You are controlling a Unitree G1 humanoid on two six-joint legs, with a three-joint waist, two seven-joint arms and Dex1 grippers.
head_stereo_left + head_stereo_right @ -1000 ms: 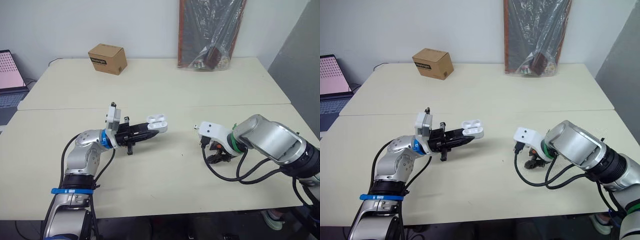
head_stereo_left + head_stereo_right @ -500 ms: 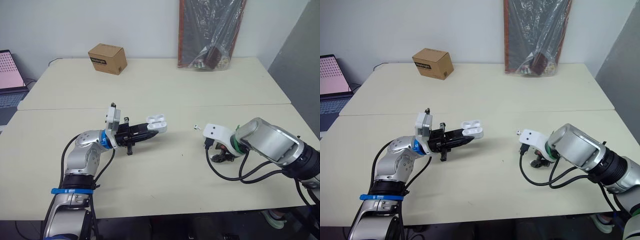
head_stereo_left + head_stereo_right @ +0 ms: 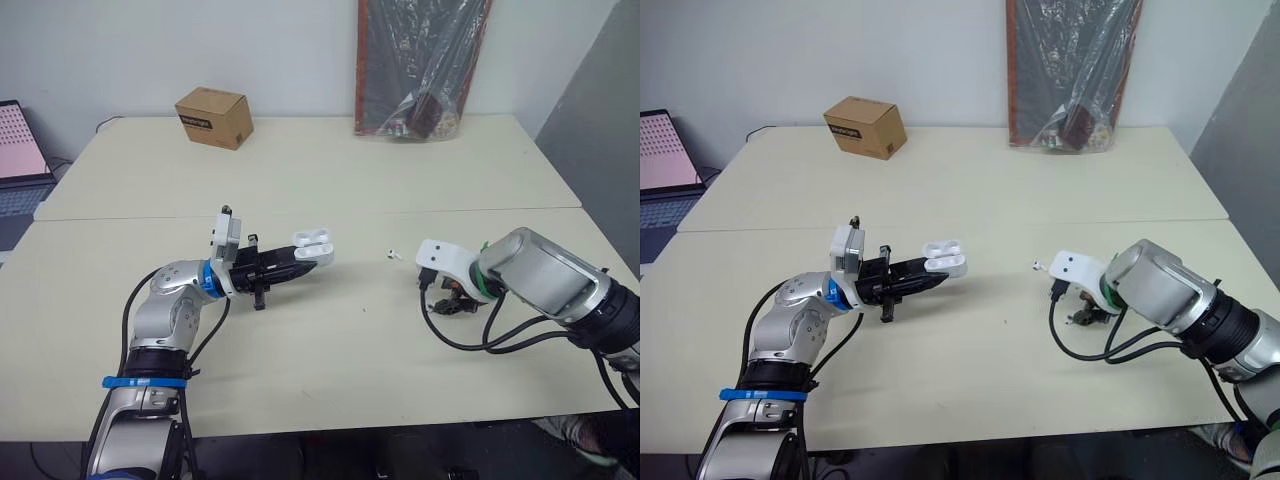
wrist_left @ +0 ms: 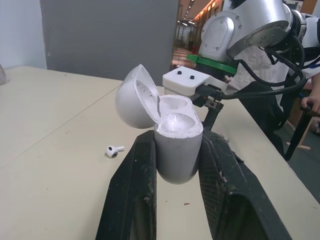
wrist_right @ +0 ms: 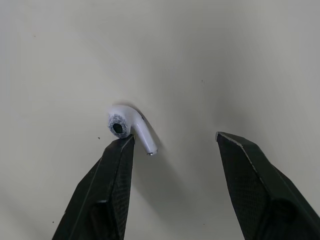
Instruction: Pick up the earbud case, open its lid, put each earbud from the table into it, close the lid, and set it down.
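White plastic earbud case point(image 4: 176, 131) is clenched in the left pincer point(image 4: 178, 137); the released right pincer point(image 5: 172, 137) at 3 o'clock, off-centre, could flick the small white earbud point(image 5: 128, 127) away.

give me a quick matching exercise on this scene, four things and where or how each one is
Column one:
1. earbud case
2. cardboard box
3. laptop
4. right hand

Column two:
A. brown, on the far part of the table
B. open above an earbud lying on the table
C. lid open, gripped by the left hand
D. off the table's left side, screen pink

Pairs: 1-C, 2-A, 3-D, 4-B
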